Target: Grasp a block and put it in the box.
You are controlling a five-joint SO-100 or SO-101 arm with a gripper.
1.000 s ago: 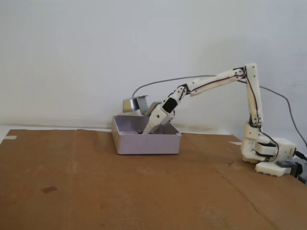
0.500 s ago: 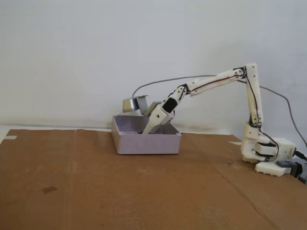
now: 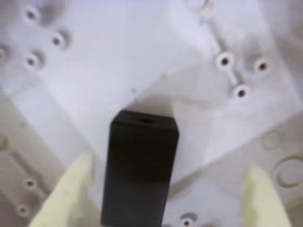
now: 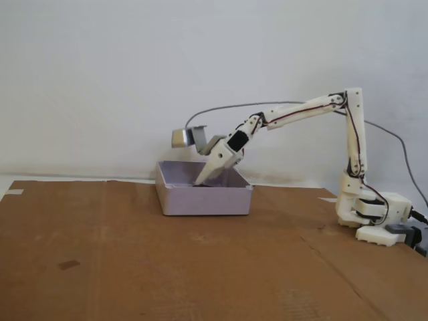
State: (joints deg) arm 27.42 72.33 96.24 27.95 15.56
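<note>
Wrist view: the block (image 3: pixel 140 170) stands on the floor of the box (image 3: pixel 118 56), which fills the frame with screw bosses showing. The two pale fingers (image 3: pixel 66 196) are spread wide. The block lies between them, close to the left-hand finger, well apart from the right-hand one, and gripped by neither.

Fixed view: the box (image 4: pixel 204 199) sits on the cardboard-covered tabletop (image 4: pixel 167 267). The arm (image 4: pixel 301 110) reaches leftward from its base and angles down, with the gripper (image 4: pixel 200 179) at the box's rim. The block is hidden behind the near wall.
</note>
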